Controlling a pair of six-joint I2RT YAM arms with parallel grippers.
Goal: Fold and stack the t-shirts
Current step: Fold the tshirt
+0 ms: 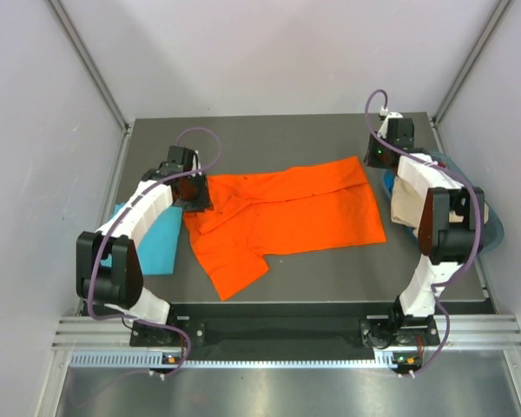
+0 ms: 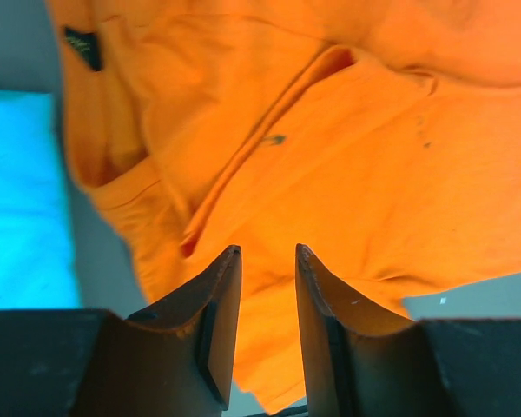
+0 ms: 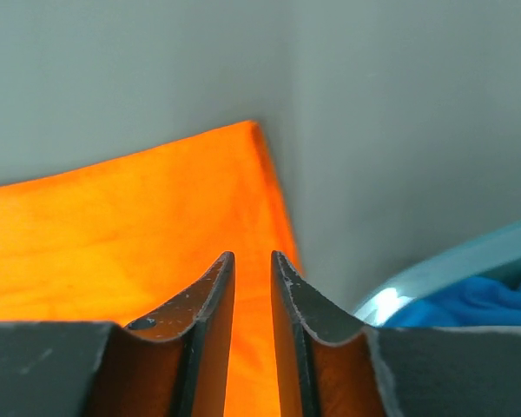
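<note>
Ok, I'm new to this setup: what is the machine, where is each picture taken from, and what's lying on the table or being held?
These are two robot arms bolted at the near edge of a dark table. The wide picture looks down from above and behind them; the other two come from wrist cameras, with dark fingers at the bottom. On the table lie an orange t-shirt, spread but rumpled, and a turquoise t-shirt at the left, partly under the left arm. The left pincer is over the orange shirt's left end, the right pincer by its far right corner. Both are slightly open; neither seems to hold anything.
</note>
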